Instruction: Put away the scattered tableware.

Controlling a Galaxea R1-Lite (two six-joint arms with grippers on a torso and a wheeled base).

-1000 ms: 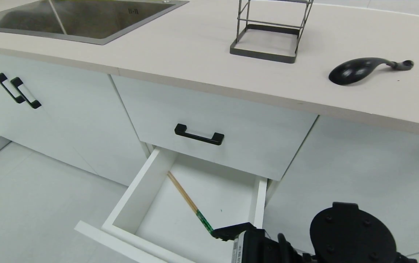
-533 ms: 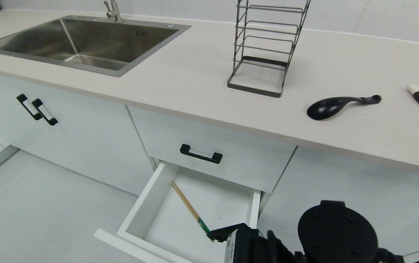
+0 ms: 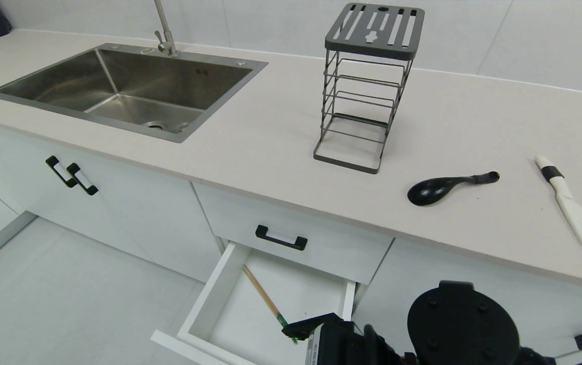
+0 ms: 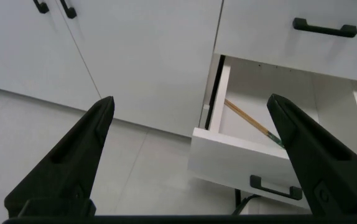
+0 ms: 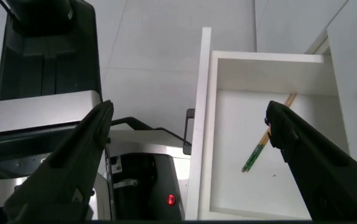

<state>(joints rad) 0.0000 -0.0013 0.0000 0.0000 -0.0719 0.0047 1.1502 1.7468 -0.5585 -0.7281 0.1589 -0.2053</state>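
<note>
Right gripper hangs empty, fingers spread wide, pointing more sideways than down, at the open white drawer, where the wooden green-tipped chopsticks lie. Left gripper, likewise spread and empty, sits low off that drawer's left side. The black plastic spoon lies on the pale countertop, above and right of the drawer. Its long axis runs roughly along the counter edge, bowl toward the drawer. The right arm looks nearer, and would have to rise.
</note>
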